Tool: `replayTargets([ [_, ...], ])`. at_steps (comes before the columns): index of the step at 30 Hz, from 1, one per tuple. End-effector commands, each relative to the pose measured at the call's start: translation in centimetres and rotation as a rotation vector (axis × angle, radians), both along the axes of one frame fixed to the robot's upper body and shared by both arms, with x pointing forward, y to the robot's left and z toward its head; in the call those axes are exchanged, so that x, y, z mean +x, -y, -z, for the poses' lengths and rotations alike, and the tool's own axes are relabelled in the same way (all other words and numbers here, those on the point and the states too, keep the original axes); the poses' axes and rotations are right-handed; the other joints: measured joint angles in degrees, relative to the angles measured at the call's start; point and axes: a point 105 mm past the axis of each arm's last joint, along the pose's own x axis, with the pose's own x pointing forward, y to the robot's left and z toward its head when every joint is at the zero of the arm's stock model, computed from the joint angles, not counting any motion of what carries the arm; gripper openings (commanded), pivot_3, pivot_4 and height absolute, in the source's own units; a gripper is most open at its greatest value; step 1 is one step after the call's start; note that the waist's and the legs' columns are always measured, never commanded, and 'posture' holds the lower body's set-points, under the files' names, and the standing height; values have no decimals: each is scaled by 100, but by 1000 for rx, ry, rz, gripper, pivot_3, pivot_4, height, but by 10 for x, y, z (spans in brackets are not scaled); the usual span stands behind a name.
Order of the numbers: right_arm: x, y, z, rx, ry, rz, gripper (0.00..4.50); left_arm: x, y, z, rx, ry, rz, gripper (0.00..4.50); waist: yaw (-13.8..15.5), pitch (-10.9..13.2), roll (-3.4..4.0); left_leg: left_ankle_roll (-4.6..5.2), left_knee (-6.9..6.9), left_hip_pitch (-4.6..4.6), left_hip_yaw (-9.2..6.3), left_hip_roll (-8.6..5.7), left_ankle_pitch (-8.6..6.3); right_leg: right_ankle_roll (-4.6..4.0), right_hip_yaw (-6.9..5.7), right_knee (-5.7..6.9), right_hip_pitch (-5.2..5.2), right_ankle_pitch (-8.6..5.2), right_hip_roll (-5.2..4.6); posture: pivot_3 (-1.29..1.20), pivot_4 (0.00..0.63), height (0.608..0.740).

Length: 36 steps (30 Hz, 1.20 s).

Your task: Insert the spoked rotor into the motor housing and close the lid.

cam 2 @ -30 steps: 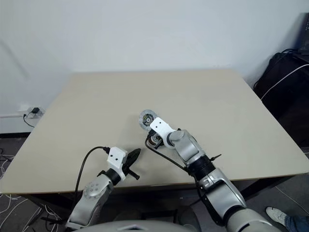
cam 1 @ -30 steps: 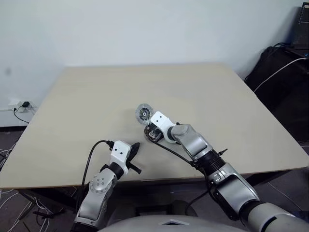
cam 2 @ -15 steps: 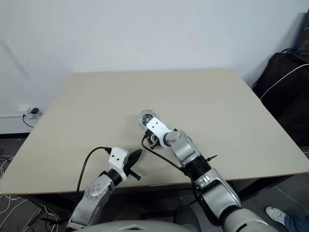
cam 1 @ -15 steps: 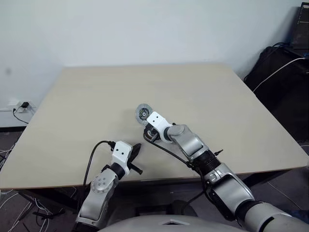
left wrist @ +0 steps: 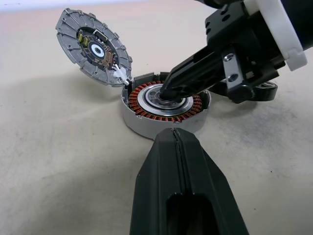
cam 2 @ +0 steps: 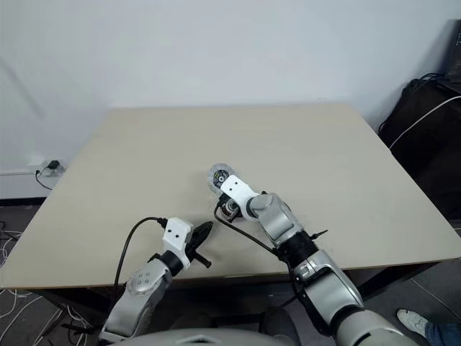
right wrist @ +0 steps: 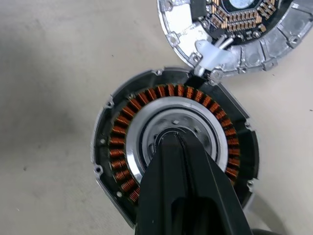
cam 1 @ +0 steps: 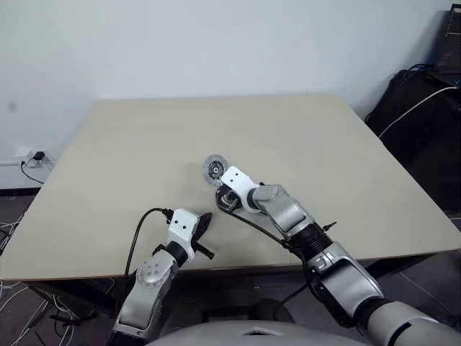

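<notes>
Pressing into the middle of the motor housing [left wrist: 164,105] at frame centre, the right gripper [left wrist: 168,90] had its fingers together, empty. The lid [left wrist: 93,46] leaned open at upper left. The left gripper [left wrist: 176,142] waited closed. Next, I judge, closing the lid.

You've got silver-grey metallic arm links on both sides, black banded joints near the wrists. Each wrist carries a white block with small dark holes; left gripper [cam 1: 202,222] and right gripper [left wrist: 166,92] have matte black tapered fingers. Black cable loops off the left wrist; silver screws on the right's finger mount.
</notes>
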Motion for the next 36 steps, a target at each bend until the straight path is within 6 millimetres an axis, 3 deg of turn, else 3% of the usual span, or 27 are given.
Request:
replayTargets([
  [1,1,11,9,-35,-28,35,25,5,5,-20,-22,63,13,0,0,0,0,0,0,0,0,0,0,0,0,0,0,0,0,0,0,740],
  [14,-1,2,10,13,-31,34,25,4,6,-19,-25,56,15,0,-3,1,1,-1,-11,-1,0,1,0,-4,-1,-2,-3,-2,0,0,0,740],
  [30,-14,6,18,-23,-71,-8,25,7,5,-13,-22,47,22,0,7,2,1,0,-35,-1,-3,0,-1,-10,-6,-11,-9,-6,-2,0,0,740],
  [35,-8,9,10,-26,-19,-6,25,5,8,-13,-25,48,22,0,8,2,1,0,-39,-1,-4,0,-2,-13,-7,-15,-9,-8,-3,0,0,740],
  [36,-6,8,1,0,9,-9,25,5,8,-13,-25,50,21,0,11,2,1,0,-39,-1,-4,-1,-2,-13,-7,-16,-9,-8,-3,0,0,740],
])
